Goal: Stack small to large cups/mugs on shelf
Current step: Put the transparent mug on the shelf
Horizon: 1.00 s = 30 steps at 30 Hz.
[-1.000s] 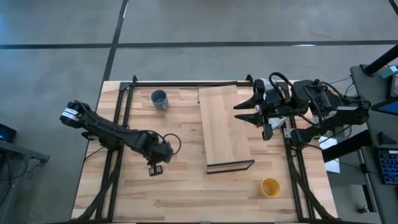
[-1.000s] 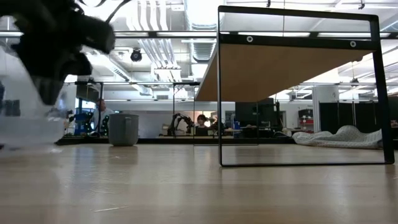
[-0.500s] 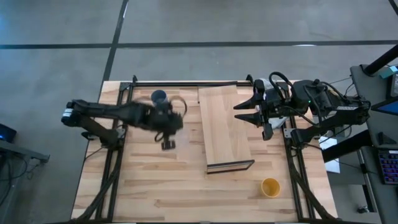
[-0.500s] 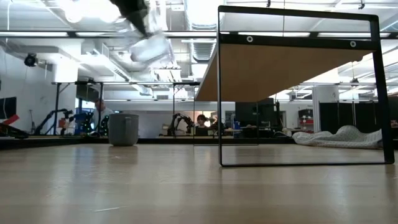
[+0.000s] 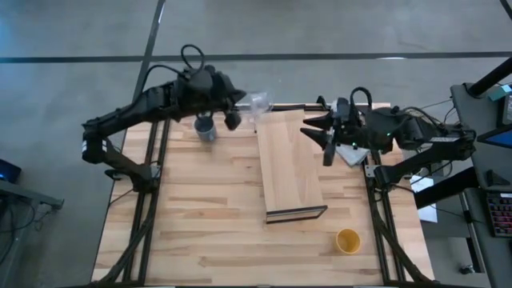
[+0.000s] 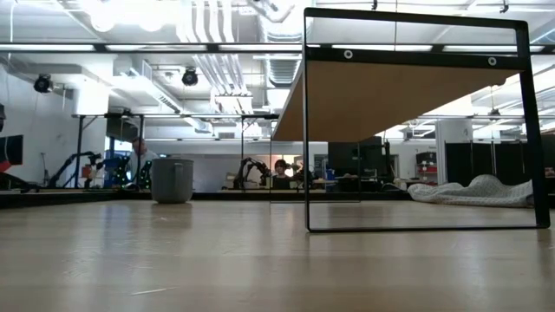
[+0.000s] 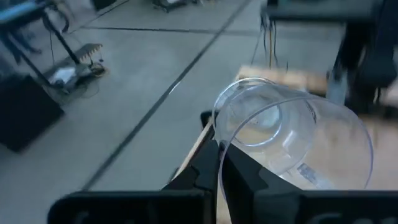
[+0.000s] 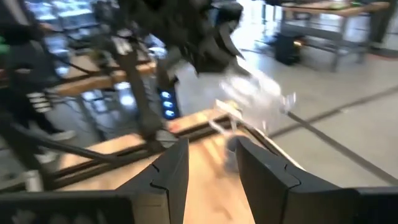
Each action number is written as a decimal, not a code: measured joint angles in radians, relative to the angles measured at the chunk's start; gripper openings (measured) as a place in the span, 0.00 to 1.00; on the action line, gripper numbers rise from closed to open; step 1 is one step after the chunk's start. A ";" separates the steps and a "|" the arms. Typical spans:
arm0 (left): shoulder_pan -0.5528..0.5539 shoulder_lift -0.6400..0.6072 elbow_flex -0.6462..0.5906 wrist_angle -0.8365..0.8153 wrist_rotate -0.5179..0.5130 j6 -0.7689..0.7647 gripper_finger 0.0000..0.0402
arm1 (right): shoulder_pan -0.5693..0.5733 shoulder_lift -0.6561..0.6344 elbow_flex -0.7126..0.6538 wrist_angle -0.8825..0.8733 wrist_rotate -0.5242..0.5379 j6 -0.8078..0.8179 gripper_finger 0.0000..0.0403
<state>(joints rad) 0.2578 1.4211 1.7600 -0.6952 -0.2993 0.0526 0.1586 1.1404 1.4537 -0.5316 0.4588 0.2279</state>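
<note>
My left gripper (image 5: 237, 110) is high over the table's far edge, shut on the small clear glass cup (image 5: 258, 103), just beyond the shelf's far end. The blue-grey mug (image 5: 206, 128) stands on its base on the tabletop below the left arm, left of the shelf (image 5: 290, 164). The yellow-orange cup (image 5: 347, 240) stands on the tabletop at the near right. My right gripper (image 5: 314, 134) is open and empty over the shelf's far right edge, its fingers pointing toward the glass cup (image 8: 249, 87). My left gripper pinches the glass cup's rim wall (image 7: 217, 138), one finger inside the cup and one outside. The fingers reach level from the table's left. The cup sticks out beyond the fingertips, tipped on its side and lifted clear of the table and shelf.
The shelf (image 6: 408, 95) stands on a thin dark frame, with open room under it. A white cloth (image 6: 481, 191) lies on the table at its far right corner. Black rails run along the table's left, right and far sides (image 5: 240, 106).
My left gripper has lifted the glass cup off the tabletop at the left middle and swung it up, toward the far edge and rightward to the shelf's far end; the cup has tipped onto its side. My right gripper has shifted a little toward the far edge.
</note>
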 joint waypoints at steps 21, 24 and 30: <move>0.052 0.187 0.000 0.108 0.116 -0.470 0.00 | 0.002 0.336 -0.055 -0.011 0.486 -0.333 0.28; 0.064 0.187 0.000 0.102 0.135 -0.493 0.00 | 0.002 0.357 -0.055 -0.012 0.486 -0.288 0.26; 0.068 0.186 0.000 0.104 0.144 -0.495 0.00 | 0.000 0.364 -0.051 -0.010 0.486 -0.253 0.24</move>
<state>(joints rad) 0.3256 1.6068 1.7603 -0.5917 -0.1558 -0.4425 0.1589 1.5046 1.4025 -0.5414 0.9451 -0.0250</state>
